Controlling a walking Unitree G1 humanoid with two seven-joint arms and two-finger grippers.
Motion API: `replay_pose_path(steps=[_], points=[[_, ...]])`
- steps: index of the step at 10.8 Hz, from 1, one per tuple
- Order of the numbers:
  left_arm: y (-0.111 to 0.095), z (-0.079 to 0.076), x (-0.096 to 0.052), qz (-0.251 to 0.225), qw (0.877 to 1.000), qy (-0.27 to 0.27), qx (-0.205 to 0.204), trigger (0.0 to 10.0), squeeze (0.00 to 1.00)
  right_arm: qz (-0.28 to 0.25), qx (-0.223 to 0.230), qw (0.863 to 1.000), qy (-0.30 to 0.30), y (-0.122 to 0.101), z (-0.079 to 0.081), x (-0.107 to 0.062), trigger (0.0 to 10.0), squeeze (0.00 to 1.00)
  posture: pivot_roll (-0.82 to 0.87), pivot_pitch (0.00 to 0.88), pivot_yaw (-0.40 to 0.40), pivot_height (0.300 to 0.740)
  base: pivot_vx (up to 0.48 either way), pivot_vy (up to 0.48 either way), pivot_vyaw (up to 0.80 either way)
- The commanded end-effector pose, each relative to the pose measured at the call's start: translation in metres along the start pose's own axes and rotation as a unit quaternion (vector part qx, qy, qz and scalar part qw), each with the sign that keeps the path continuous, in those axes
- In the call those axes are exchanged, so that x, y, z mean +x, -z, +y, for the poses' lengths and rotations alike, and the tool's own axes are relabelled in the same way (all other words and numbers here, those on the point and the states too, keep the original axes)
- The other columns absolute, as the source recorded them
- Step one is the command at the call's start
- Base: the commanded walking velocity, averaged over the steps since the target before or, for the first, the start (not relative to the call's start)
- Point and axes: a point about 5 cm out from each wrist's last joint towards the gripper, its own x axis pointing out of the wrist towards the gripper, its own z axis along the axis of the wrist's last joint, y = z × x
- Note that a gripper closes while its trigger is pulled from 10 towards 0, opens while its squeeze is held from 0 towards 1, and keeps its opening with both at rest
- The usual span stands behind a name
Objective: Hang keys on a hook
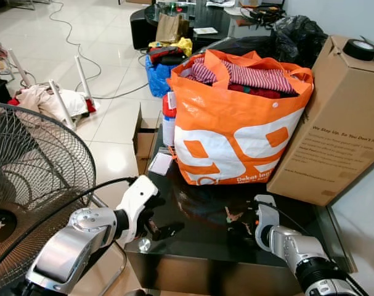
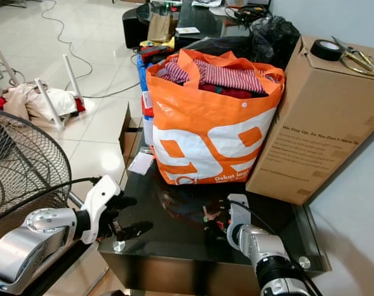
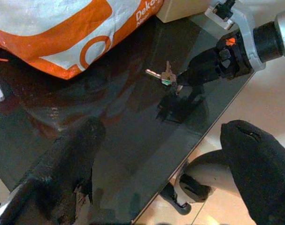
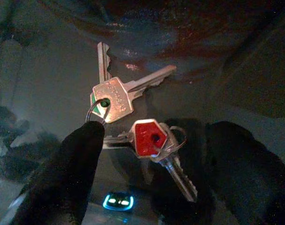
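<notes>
Dark glass table (image 1: pixel 193 234), keys (image 4: pixel 133 122) between spread right gripper (image 4: pixel 147 187) fingers

The bag (image 1: pixel 236 135) is bright orange with big white shapes and small white lettering low on its side. Out of its top shows cloth (image 1: pixel 251 77) striped red and white. Beside it the box (image 1: pixel 331 123) is plain brown card with dark print, and a black tape roll (image 1: pixel 361 49) lies on top. The bench (image 1: pixel 199 231) is glossy black glass. On it the keys (image 4: pixel 133 122) are silver metal, one with a red head, one with a green edge. The right tool (image 4: pixel 147 178) has black fingers. The fan (image 1: pixel 26 185) grille is dark wire. The floor (image 1: pixel 106 55) is pale cream tile.
</notes>
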Motion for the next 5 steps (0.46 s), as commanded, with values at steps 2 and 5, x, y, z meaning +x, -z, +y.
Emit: replay_pose_path(steps=[2, 5], points=[[-0.0051, 0.0007, -0.002, -0.004, 1.0, -0.002, 0.007, 10.0, 0.0, -0.005, 0.009, 1.0, -0.003, -0.0025, -0.0009, 0.0011, 0.0, 0.0, 0.0, 0.0, -0.062, 0.74, 0.0, 0.0, 0.0], [-0.0069, 0.0015, -0.0013, -0.004, 1.0, -0.002, 0.009, 10.0, 0.0, 0.005, 0.0, 1.0, -0.002, 0.0008, -0.0048, 0.0022, 0.0, 0.0, 0.0, 0.0, -0.059, 0.74, 0.0, 0.0, 0.0]])
